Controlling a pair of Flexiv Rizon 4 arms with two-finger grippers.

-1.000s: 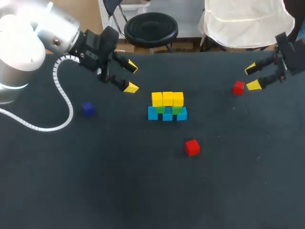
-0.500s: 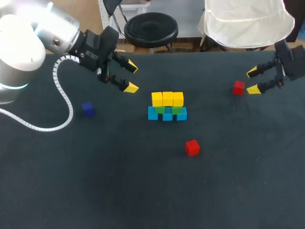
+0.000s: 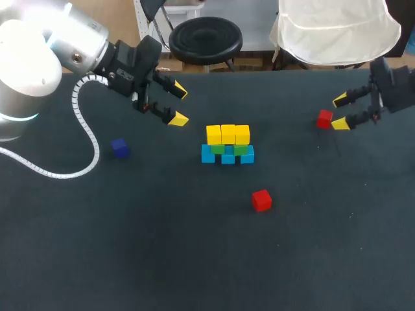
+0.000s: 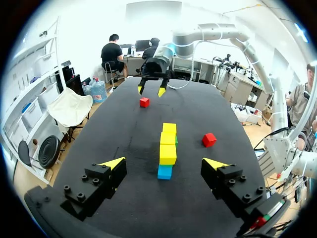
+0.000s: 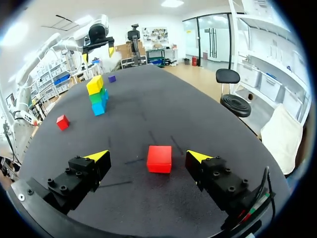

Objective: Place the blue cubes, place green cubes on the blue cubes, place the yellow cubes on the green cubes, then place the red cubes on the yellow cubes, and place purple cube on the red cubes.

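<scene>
The right claw (image 3: 340, 111) stood wide open at the desk's (image 3: 162, 259) far right, a red cube (image 3: 325, 118) just ahead of its fingertips, untouched. The left claw (image 3: 179, 105) hung wide and empty near the stack: 3 yellow cubes (image 3: 227, 134) on green cubes (image 3: 228, 148) on 3 blue cubes (image 3: 227, 156). A second red cube (image 3: 261, 200) lay before the stack, and the purple cube (image 3: 119, 148) lay well apart to its left.
</scene>
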